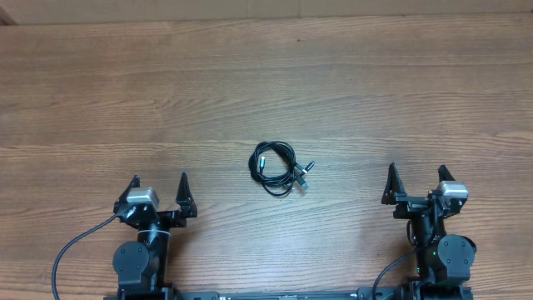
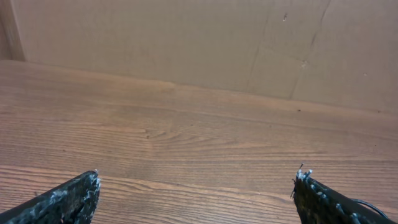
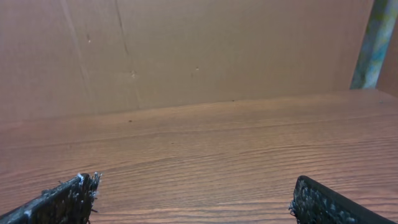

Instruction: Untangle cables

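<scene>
Wood-grain counter [image 1: 266, 75], with a plain brown wall [image 2: 186, 37] at the far edge. The left tool [image 1: 159, 192] and right tool [image 1: 415, 182] sit at the near edge, well apart. Both are spread wide with nothing held, which is likely a ready pose that keeps the overhead view of the work unblocked. The cables [image 1: 279, 169] lie mid-counter between the tools in one small loose coil, with the plug ends sticking out on its right. Judgement: untangling has not yet begun, and the coil looks equally within reach of both tools.

One small coil of cables [image 1: 276, 167], one table [image 1: 125, 83], two grippers: left gripper [image 1: 159, 177], right gripper [image 1: 416, 167].
</scene>
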`<state>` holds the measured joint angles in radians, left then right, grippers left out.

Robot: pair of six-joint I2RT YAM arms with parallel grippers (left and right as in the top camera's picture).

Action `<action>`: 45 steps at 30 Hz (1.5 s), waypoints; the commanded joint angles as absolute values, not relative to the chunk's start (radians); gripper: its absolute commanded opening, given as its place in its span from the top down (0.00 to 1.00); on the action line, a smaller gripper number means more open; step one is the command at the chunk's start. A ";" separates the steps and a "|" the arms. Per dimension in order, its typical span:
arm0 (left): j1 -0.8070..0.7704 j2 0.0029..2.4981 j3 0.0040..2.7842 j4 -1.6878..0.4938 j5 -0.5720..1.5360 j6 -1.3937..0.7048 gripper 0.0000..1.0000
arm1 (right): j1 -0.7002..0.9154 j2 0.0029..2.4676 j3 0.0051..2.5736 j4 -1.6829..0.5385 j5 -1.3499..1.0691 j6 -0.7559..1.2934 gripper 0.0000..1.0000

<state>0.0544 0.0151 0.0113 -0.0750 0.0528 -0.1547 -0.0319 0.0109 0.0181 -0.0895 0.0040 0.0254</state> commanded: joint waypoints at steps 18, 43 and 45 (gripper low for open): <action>0.059 0.012 0.188 -0.338 0.071 -0.126 0.00 | -0.027 0.004 0.008 -0.084 0.006 0.025 0.00; 0.059 0.175 0.291 -0.377 0.117 -0.126 0.00 | -0.027 0.004 0.008 -0.084 0.006 0.025 0.00; 0.059 0.230 0.330 -0.390 0.117 -0.125 0.00 | -0.027 0.004 0.008 -0.084 0.006 0.025 0.00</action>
<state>0.0544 0.1688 0.2581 -0.3809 0.0971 -0.1467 -0.0319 0.0113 0.0181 -0.0895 0.0040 0.0257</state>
